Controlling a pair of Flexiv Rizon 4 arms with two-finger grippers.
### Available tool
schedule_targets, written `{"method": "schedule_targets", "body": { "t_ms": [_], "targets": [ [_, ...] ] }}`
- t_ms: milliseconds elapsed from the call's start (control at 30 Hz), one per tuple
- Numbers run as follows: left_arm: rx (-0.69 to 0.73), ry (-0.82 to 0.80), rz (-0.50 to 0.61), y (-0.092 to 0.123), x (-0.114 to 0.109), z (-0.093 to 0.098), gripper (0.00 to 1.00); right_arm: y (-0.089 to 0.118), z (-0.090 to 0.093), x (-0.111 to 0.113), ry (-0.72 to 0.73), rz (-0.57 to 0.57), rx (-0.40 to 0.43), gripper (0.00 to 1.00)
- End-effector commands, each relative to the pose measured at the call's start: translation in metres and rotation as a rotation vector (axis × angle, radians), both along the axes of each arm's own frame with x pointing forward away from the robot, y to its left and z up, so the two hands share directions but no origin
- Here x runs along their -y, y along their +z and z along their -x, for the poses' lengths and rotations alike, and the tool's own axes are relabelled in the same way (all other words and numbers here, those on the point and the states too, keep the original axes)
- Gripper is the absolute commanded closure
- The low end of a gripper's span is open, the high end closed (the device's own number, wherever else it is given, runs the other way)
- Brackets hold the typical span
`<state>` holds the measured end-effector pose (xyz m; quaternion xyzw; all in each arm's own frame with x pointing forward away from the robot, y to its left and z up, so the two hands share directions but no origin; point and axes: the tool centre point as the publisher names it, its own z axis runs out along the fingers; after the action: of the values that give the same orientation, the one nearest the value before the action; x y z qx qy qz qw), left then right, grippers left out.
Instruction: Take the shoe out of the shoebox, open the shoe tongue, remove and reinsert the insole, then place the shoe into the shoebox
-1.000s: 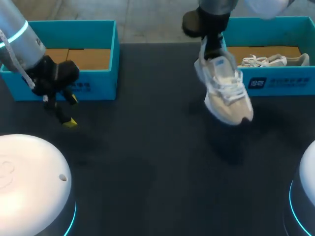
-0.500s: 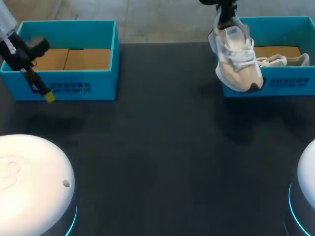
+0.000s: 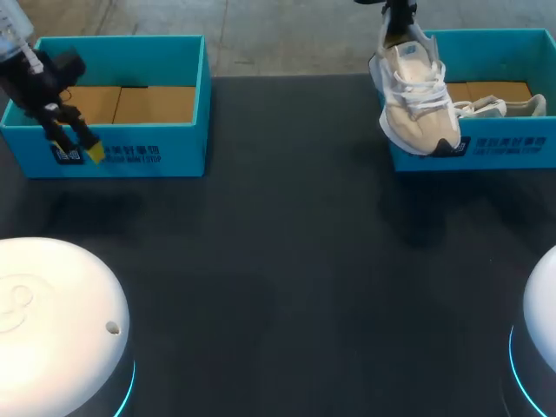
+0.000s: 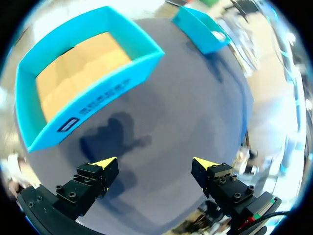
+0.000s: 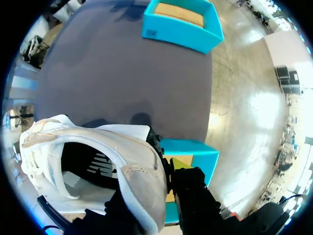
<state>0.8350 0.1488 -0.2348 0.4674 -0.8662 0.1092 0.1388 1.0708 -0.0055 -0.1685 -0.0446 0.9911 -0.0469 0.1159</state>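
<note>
A white and beige shoe [image 3: 415,100] hangs toe-down over the front left corner of the right teal shoebox [image 3: 521,148]. My right gripper [image 3: 399,19] is shut on its heel collar. In the right wrist view the shoe [image 5: 98,161] fills the space beside the dark fingers [image 5: 193,193], with the shoebox wall [image 5: 193,149] below. A second shoe [image 3: 491,107] lies inside that box. My left gripper [image 3: 76,139] hangs open and empty in front of the left teal shoebox [image 3: 130,155]. In the left wrist view its gripper [image 4: 154,164] stands wide above the dark table, near that box [image 4: 98,83].
The left shoebox holds only a brown cardboard floor [image 3: 130,102]. The dark tabletop [image 3: 278,261] stretches between the two boxes. White robot bases stand at the front left [image 3: 52,321] and front right [image 3: 543,330] corners.
My right arm has carried the shoe up and back from over the table to the right box's front corner. My left arm has pulled back and to the left, up against the left box.
</note>
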Motion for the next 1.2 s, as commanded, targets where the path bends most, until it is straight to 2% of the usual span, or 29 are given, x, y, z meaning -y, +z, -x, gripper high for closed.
{"method": "schedule_targets", "body": {
  "t_ms": [33,200,267,467,633,1133,1200],
  "targets": [
    [-0.141,0.345,-0.053,0.014,-0.019,-0.024,0.00,0.006,-0.033,0.016,-0.033,0.022,-0.034,1.00],
    [-0.168,0.458,-0.111,0.025,-0.043,-0.034,0.00,0.015,-0.075,0.044,-0.081,0.062,-0.043,1.00],
    [-0.173,0.485,-0.132,0.028,-0.051,-0.036,0.00,0.021,-0.088,0.052,-0.083,0.045,-0.032,1.00],
    [-0.193,0.566,-0.160,0.036,-0.078,-0.046,0.00,0.034,-0.117,0.069,-0.081,0.044,0.001,1.00],
    [-0.225,0.621,-0.212,0.039,-0.095,-0.055,0.00,0.032,-0.138,0.083,-0.087,0.076,0.000,1.00],
    [-0.225,0.621,-0.212,0.039,-0.095,-0.055,0.00,0.032,-0.138,0.083,-0.087,0.076,0.000,1.00],
    [-0.225,0.621,-0.212,0.039,-0.095,-0.055,0.00,0.025,-0.144,0.100,-0.205,0.054,-0.024,1.00]
  ]
}}
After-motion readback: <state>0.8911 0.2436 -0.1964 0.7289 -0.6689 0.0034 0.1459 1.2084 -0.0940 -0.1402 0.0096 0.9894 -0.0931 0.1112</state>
